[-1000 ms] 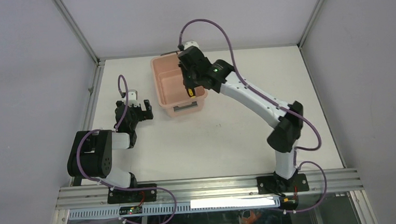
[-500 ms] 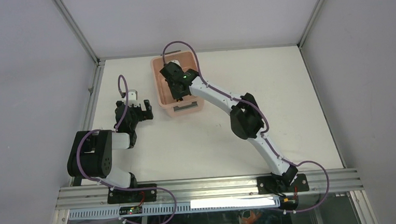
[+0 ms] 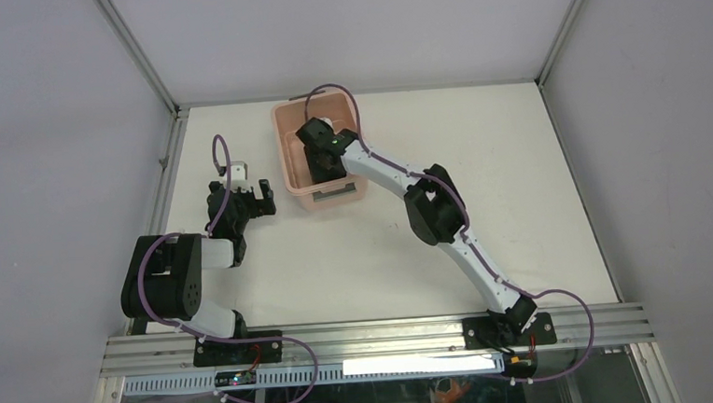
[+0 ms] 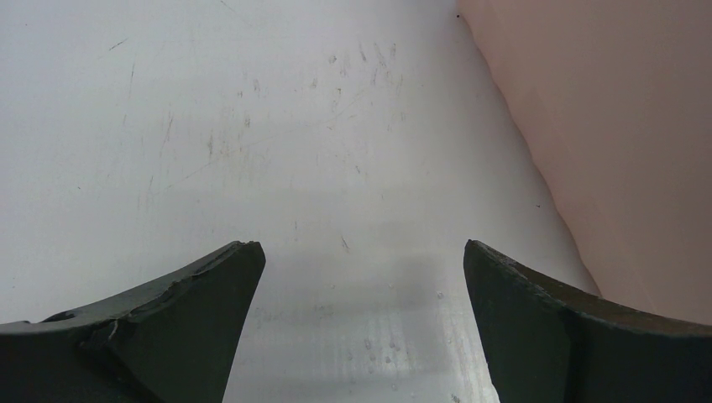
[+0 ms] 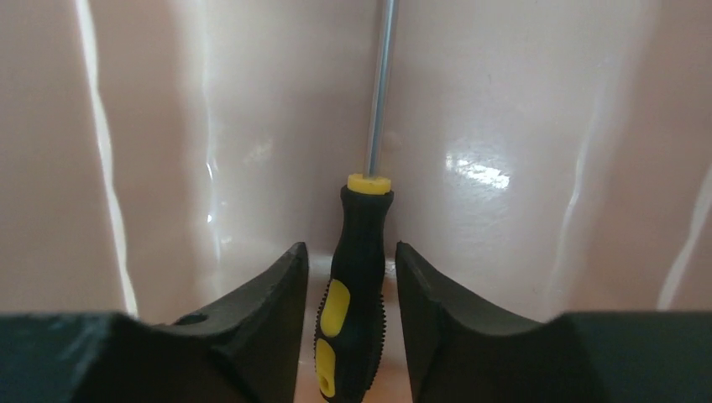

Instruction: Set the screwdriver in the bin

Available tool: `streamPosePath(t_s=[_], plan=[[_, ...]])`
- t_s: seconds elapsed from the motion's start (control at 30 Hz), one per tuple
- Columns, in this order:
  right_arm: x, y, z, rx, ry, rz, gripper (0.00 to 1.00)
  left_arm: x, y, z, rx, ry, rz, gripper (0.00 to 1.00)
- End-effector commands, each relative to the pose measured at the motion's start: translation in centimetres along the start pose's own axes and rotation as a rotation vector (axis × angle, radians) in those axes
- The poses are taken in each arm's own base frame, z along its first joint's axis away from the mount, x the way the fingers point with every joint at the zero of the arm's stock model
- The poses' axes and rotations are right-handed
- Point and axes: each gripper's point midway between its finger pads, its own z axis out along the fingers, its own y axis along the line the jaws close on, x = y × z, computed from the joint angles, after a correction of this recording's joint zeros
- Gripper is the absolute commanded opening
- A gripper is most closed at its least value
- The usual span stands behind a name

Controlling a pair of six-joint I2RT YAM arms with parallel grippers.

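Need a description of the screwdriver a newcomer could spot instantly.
At the far edge of the white table stands the salmon-pink bin. Inside it, between the fingers of the right gripper, is the screwdriver. It alone is black and yellow: a ribbed handle with a thin silver shaft.

Light is bright and even, with only soft shadows. White glare streaks the bin (image 5: 520, 101) walls beyond the right fingers (image 5: 252, 327), which look dark and slightly blurred.
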Motion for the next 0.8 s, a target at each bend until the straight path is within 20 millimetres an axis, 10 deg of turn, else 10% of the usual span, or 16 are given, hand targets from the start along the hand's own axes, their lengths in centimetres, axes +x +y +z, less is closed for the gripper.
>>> streamPosePath(t_s=[0.0,0.33,0.77], plan=[[-6.9,2.4,-7.3,-0.122,-0.186,0.006,0.48,-1.9,-0.6,0.1,0.019,-0.058,-0.016,0.99],[-12.6,0.7,-20.3,-0.114,-0.444,-0.087,0.97,-1.9,-0.6,0.1,0.018,-0.058,-0.016,0.99],[-11.7,-12.4,-29.1,0.193,-0.558,0.017,0.99,-2.0,-0.6,0.1,0.018,-0.059,-0.016,0.99]])
